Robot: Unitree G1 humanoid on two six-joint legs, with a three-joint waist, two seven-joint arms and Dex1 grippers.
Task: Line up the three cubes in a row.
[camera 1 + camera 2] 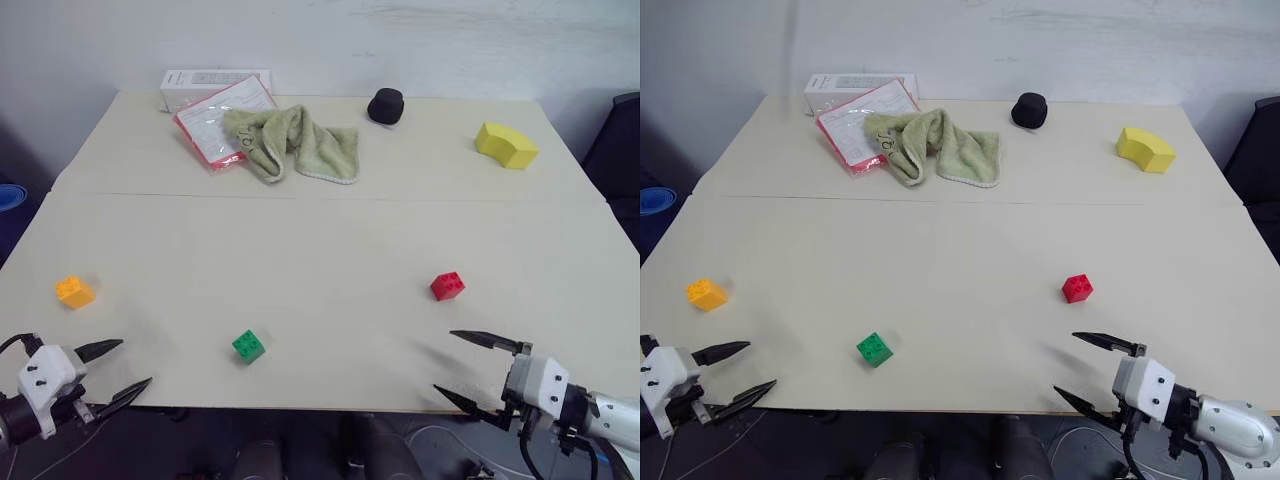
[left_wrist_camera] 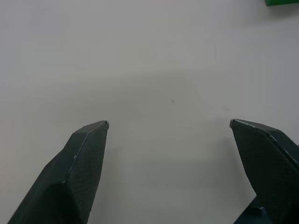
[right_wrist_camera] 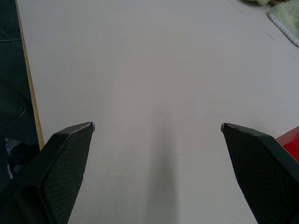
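Note:
Three studded cubes lie apart on the cream table (image 1: 320,230). The orange-yellow cube (image 1: 75,291) sits near the left edge, the green cube (image 1: 249,346) near the front edge left of centre, the red cube (image 1: 447,286) to the right of centre. My left gripper (image 1: 112,369) hovers open at the front left corner, below the orange-yellow cube, holding nothing. My right gripper (image 1: 464,366) is open at the front edge, just in front of the red cube. A sliver of the green cube (image 2: 282,2) shows in the left wrist view, and a red cube corner (image 3: 289,140) in the right wrist view.
At the back of the table lie a crumpled green towel (image 1: 290,141), a red-edged plastic sleeve (image 1: 220,118) against a white box (image 1: 190,85), a black round object (image 1: 386,105) and a yellow curved wedge block (image 1: 506,145). A dark chair (image 1: 618,150) stands at the right.

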